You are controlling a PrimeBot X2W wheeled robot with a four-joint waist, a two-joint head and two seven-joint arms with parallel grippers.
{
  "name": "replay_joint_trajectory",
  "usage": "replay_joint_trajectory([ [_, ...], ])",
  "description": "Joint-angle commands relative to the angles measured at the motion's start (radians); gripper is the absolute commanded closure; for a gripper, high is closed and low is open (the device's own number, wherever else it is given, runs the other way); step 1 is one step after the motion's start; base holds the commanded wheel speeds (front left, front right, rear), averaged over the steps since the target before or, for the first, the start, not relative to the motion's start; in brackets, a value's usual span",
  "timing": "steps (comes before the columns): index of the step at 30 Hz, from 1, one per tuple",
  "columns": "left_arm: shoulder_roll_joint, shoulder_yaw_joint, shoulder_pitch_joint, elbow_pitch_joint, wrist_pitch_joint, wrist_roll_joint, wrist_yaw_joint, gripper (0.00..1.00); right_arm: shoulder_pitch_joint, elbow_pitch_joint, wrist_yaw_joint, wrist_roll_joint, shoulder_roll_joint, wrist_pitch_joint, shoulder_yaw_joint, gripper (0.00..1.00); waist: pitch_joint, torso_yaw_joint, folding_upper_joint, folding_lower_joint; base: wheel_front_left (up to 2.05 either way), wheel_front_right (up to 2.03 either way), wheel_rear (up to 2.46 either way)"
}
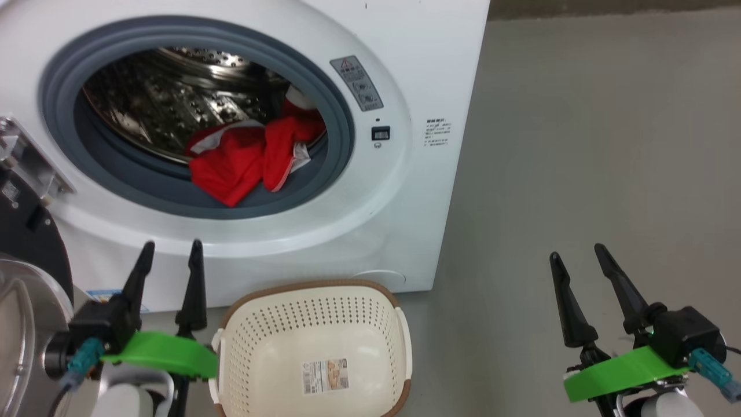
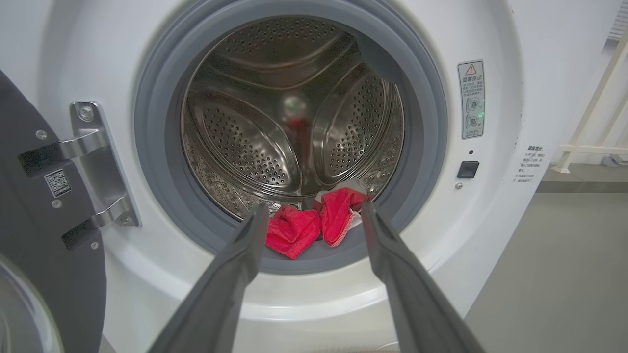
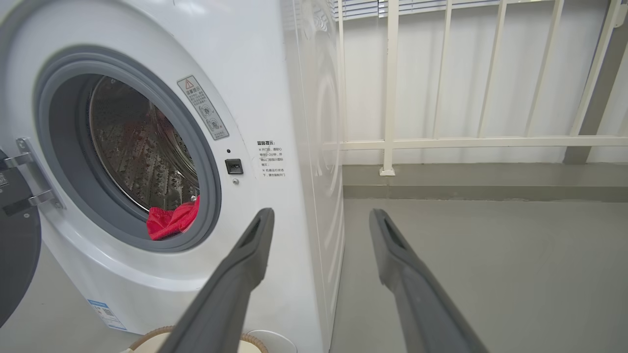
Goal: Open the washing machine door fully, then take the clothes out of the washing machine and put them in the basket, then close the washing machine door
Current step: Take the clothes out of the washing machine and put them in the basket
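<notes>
The washing machine door [image 1: 32, 249] stands swung open at the left of the washing machine [image 1: 417, 69], red clothes [image 1: 243, 156] heaped at the front lip of its steel drum [image 1: 173, 98]. The basket [image 1: 312, 315] sits on the floor [image 1: 579, 145] just below the opening. The left end effector [image 1: 173, 245] and right end effector [image 1: 577, 251] both gape wide, holding nothing

Grey floor [image 1: 579, 145], bare on the right, white washer [image 1: 405, 58] standing on it at left, cream basket [image 1: 312, 315] on floor just beside washer front
</notes>
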Motion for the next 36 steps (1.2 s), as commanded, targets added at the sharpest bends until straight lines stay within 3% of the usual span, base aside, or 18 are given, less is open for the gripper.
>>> replay_joint_trajectory([
  [1,0.023,0.025,-0.071,-0.004,-0.005,-0.003,-0.008,0.00,-0.052,-0.031,0.006,-0.009,-0.005,-0.006,0.018,0.00,0.055,0.006,0.0000,0.0000,0.00,0.00,0.00],
  [21,0.045,0.028,-0.498,0.239,-0.005,-0.072,-0.014,0.00,-0.177,-0.056,0.006,-0.006,-0.018,-0.006,0.012,0.00,0.324,-0.012,0.0000,0.0000,0.00,0.00,0.00],
  [36,0.103,0.021,-0.799,0.476,-0.005,-0.008,0.003,0.00,-0.248,-0.068,0.006,0.005,-0.037,-0.006,0.053,0.00,0.465,-0.070,0.0000,0.0000,0.00,0.00,0.00],
])
